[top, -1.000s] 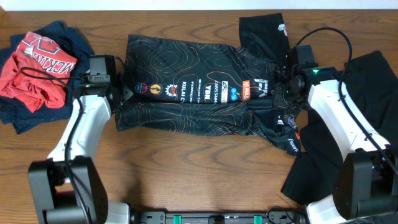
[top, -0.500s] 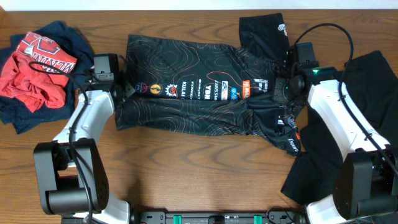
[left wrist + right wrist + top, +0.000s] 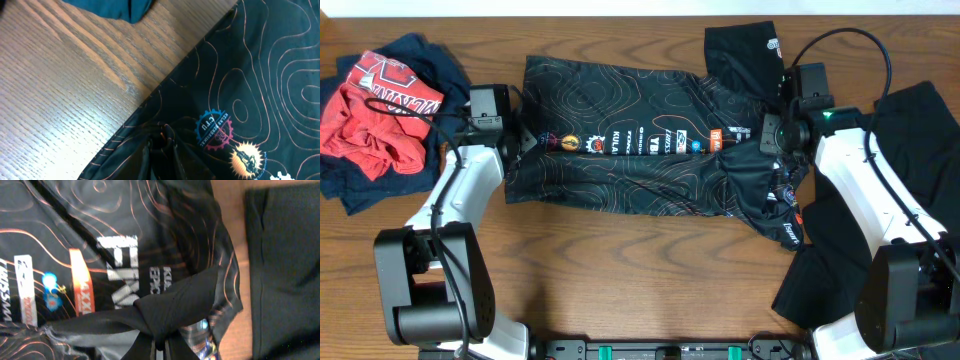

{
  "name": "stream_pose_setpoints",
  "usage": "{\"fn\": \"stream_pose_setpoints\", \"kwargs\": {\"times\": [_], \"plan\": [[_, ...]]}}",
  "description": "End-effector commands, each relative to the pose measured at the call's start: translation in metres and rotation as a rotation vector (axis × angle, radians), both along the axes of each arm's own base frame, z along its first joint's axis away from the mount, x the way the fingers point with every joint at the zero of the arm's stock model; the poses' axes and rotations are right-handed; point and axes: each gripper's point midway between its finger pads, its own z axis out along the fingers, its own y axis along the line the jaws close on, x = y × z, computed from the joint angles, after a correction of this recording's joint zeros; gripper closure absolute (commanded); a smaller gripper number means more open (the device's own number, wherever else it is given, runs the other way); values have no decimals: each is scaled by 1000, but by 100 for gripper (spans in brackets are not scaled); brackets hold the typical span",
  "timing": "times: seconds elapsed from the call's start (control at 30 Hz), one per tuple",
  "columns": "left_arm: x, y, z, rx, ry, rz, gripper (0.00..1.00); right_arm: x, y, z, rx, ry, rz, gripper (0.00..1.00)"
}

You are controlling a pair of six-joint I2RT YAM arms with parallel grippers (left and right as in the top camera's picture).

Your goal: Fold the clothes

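Observation:
The black cycling jersey with contour lines and sponsor logos lies spread across the table's middle. My left gripper is starting to open on its left edge, which bunches up between the fingers in the left wrist view. My right gripper is shut on a fold of the jersey near its right end, lifted over the logo band. A black sleeve sticks out at the top right.
A heap of red and navy garments lies at the far left. A plain black garment lies at the right under my right arm. Bare wooden table runs along the front.
Both grippers have pulled their held edges of the jersey away from the front, so the lower part folds over and the logo band sits closer to the fold line.

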Motion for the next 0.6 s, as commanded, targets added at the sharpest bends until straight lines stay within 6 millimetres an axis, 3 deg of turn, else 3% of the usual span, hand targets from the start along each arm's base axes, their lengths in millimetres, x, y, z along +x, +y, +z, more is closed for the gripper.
{"fn": "stream_pose_setpoints", "kwargs": {"times": [0.0,0.2,0.43,0.57], "plan": [[2,-2,2,-1,-6,-13,83,8,1,7,2,-36,16,99],[2,-2,2,-1,-5,-13,83,-7,40,3,123,23,117,99],[1,-2,1,-1,-2,-13,83,-48,99,-5,171,142,226,99],[0,-2,1,-2,3,-14,83,-66,120,-8,178,185,219,99]]}}
